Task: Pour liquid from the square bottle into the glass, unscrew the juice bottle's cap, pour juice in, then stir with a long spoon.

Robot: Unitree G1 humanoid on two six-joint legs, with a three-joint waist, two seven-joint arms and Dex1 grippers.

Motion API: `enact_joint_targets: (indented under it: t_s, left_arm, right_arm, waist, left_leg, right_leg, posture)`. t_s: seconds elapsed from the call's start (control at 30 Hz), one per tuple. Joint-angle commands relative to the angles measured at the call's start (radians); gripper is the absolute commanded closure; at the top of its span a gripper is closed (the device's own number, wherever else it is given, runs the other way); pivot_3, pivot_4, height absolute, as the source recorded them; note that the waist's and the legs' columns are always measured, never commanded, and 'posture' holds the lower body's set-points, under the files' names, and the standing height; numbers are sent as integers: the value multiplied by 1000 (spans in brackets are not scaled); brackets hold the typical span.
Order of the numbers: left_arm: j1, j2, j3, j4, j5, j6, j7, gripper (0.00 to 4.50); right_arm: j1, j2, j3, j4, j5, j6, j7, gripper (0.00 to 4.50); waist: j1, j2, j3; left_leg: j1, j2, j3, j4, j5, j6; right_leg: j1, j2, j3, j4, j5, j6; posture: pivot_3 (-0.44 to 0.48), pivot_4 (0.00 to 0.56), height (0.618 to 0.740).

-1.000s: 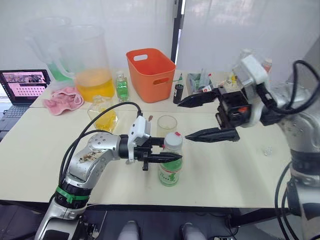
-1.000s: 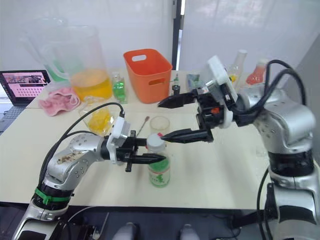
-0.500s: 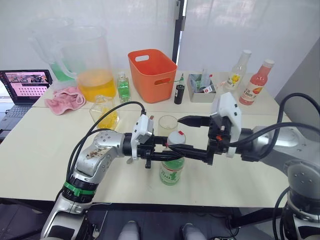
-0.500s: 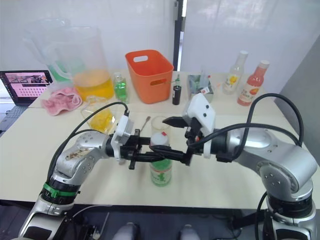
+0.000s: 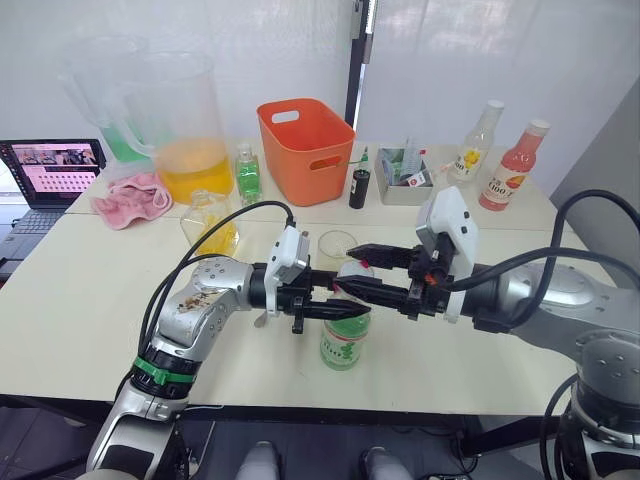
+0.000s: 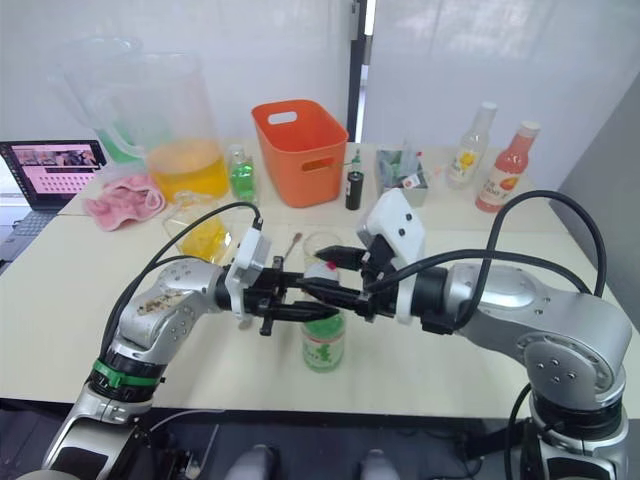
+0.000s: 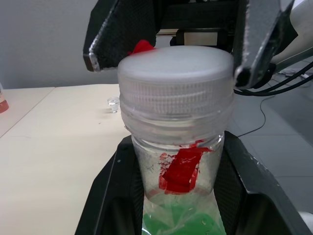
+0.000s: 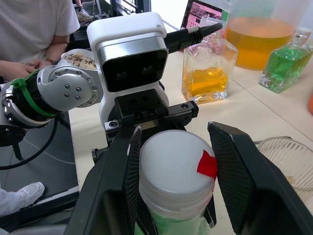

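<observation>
Head views: right gripper [image 5: 352, 270] now down around the cap [image 5: 352, 273], fingers straddling it, a finger on each side, not clearly clamped; half a second back sat slightly higher and wider. Left gripper [image 5: 340, 298] unchanged, clamped on the juice bottle [image 5: 343, 335] neck, bottle upright on the table [image 5: 80, 300] just in front of the glass [image 5: 335, 245]. Left wrist view: cap still seated, black fingertips flanking its top. Right wrist view: small gaps between fingers and cap; square bottle [image 8: 208, 71] well behind. Unscrewing looks imminent, needs closing first.

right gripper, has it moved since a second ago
Yes. The right gripper has come down from just above to straddle the cap of the juice bottle.
</observation>
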State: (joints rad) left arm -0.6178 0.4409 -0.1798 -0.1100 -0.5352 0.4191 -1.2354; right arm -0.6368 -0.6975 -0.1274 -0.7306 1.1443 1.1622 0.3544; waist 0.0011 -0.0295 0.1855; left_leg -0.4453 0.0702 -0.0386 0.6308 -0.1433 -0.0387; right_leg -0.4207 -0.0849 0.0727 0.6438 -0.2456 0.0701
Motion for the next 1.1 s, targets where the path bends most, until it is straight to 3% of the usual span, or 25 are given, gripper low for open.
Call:
enact_joint_targets:
  t_s: [0.03, 0.2, 0.3, 0.4, 0.5, 0.63, 0.87, 0.93, 1.1]
  left_arm:
    - [8, 2, -7, -28, 15, 4, 23, 3136]
    - [26, 10, 1, -52, 14, 17, 49, 3136]
    - [58, 30, 11, -94, 9, 25, 64, 3137]
    - [69, 39, 15, -111, 5, 30, 71, 3137]
    - [85, 53, 20, -144, 3, 38, 79, 3137]
    - [99, 68, 27, -176, -2, 53, 93, 3145]
    - [113, 91, 33, -214, -19, 77, 104, 3147]
    - [112, 100, 27, -217, -20, 79, 98, 3148]
    - [109, 106, 17, -220, -26, 79, 85, 3154]
  right_arm:
    - [-17, -37, 8, 20, -17, -40, 59, 2849]
    - [-18, -83, 113, 91, -157, -170, 254, 2849]
    - [-70, -78, 215, 176, -265, -323, 476, 2849]
    - [-100, -61, 259, 246, -324, -410, 609, 2849]
    - [-178, -36, 333, 390, -404, -556, 864, 2849]
    - [-277, 15, 378, 556, -476, -687, 1085, 2849]
    - [-390, 52, 412, 714, -530, -744, 1256, 2849]
    - [-407, 46, 410, 725, -517, -741, 1260, 1804]
    - [-400, 35, 364, 678, -506, -713, 1248, 131]
  waist:
    - [-1, 0, 0]
    - [-3, 0, 0]
    - [-13, 0, 0]
    - [-16, 0, 0]
    - [-19, 0, 0]
    - [-24, 0, 0]
    - [-24, 0, 0]
    - [-25, 0, 0]
    - [-23, 0, 0]
  left_leg:
    - [0, 0, 0, 0, 0, 0]
    - [0, 0, 0, 0, 0, 0]
    - [1, 0, 0, 0, 0, 0]
    - [2, 0, 0, -1, 0, 0]
    - [2, 0, 0, -1, 0, 0]
    - [2, 0, 0, -2, 0, 0]
    - [2, 0, 0, -3, 0, 0]
    - [2, 0, 0, -3, 0, 0]
    - [2, 0, 0, -4, 0, 0]
  right_leg:
    - [0, 0, 0, 0, 0, 0]
    - [0, 0, 0, -1, 0, 0]
    - [1, 0, 0, -1, 0, 0]
    - [1, 0, 0, 0, 0, 0]
    - [1, 0, 0, 0, 0, 0]
    - [0, 0, 0, 0, 2, 4]
    - [-1, 0, 0, 2, 3, 6]
    - [-2, 0, 0, 2, 3, 6]
    - [-2, 0, 0, 2, 3, 6]
  posture:
    - [0, 150, 703]
    - [0, 150, 703]
    - [0, 150, 703]
    - [0, 150, 703]
    - [0, 150, 703]
    - [0, 150, 703]
    - [0, 150, 703]
    - [0, 150, 703]
    - [0, 150, 703]
